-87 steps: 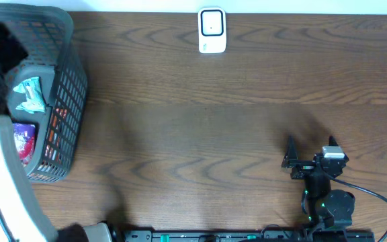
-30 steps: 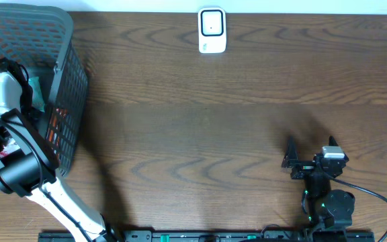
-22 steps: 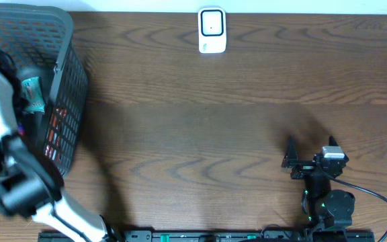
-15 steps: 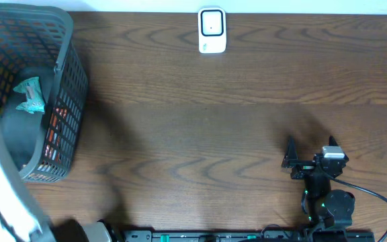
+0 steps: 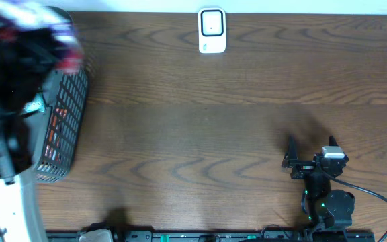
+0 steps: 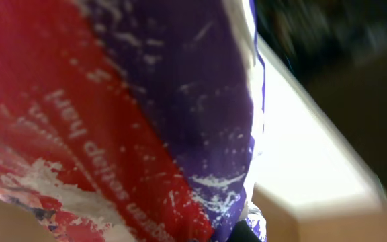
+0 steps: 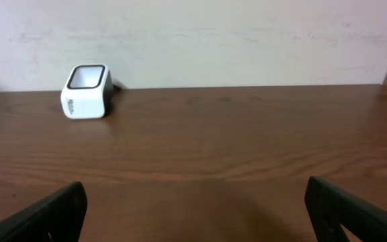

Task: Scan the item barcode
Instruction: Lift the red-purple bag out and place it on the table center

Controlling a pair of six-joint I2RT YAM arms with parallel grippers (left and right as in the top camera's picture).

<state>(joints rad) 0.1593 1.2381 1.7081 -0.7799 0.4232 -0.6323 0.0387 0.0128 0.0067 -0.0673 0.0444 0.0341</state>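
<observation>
1. Two arms work at a wooden table (image 5: 180, 134). A white scanner (image 5: 212, 30) with a dark window stands at the far edge, and every place below is given from it.
2. Well to the left of the scanner, the left gripper (image 5: 37, 37) shows only as a dark blur above a grey mesh basket (image 5: 64, 138).
3. The task's item, a red and purple packet (image 6: 113, 101), fills the left wrist view. It has white print on the red part, too close and smeared to read.
4. The left fingers are hidden behind the packet, but the jaws are closed tight on it. It is held up off the table, well apart from the scanner.
5. In the overhead view, smears of red and purple mark the packet at the blurred arm end, left of the scanner.
6. Inside the basket lies a teal item (image 5: 35, 104), and orange-red packaging (image 5: 54, 131) shows through the wall facing the scanner.
7. The right gripper (image 5: 311, 142) sits to the right of the scanner and much nearer the robot's side. It is low over the table, with its jaws spread wide and holding nothing.
</observation>
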